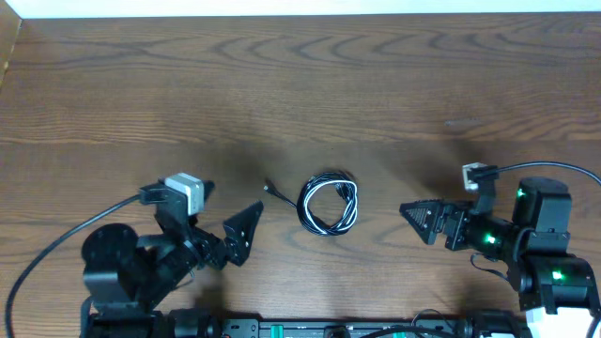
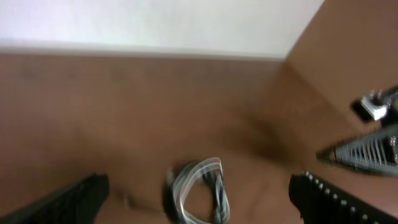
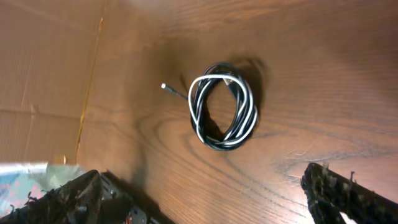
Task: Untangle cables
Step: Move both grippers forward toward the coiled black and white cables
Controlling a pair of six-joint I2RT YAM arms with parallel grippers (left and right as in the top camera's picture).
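The cables (image 1: 329,203) lie as one small black and white coil on the wooden table (image 1: 300,84), with a short plug end (image 1: 269,189) sticking out to the left. The coil also shows in the left wrist view (image 2: 199,190), blurred, and in the right wrist view (image 3: 222,112). My left gripper (image 1: 242,230) is open and empty, a little left of the coil. My right gripper (image 1: 423,220) is open and empty, to the right of the coil. Neither gripper touches the cables.
The table's far edge meets a white wall (image 2: 155,25). Thick black arm leads run at the left (image 1: 56,246) and the right (image 1: 549,167). A brown cardboard sheet (image 3: 43,68) shows in the right wrist view.
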